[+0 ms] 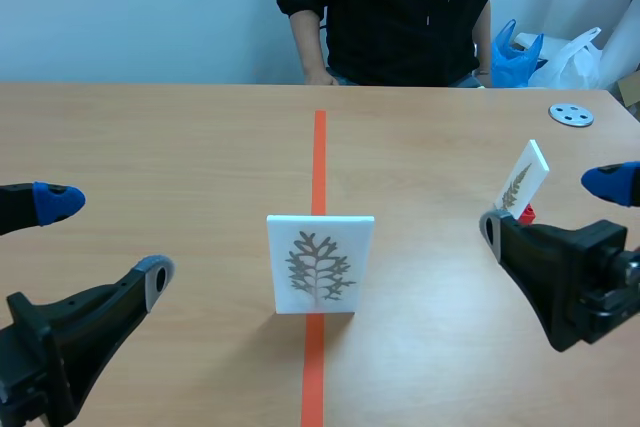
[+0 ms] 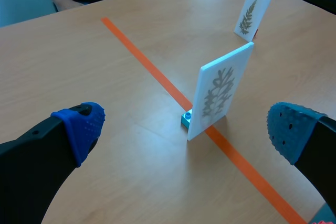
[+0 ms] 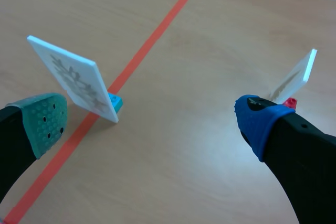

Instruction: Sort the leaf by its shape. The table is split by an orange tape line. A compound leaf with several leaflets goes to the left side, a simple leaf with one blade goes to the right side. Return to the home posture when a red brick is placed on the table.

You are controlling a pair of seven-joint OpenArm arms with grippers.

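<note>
The white leaf card, printed with a grey branching leaf, stands upright on a small blue block right on the orange tape line in the middle of the tabletop. The left claw and right claw sit low on either side of it, fingers spread wide and gripping nothing. A second card with a fern leaf leans on a red block on the right side, just beyond the right claw, with a grey disc farther back and a person seated across.
</note>
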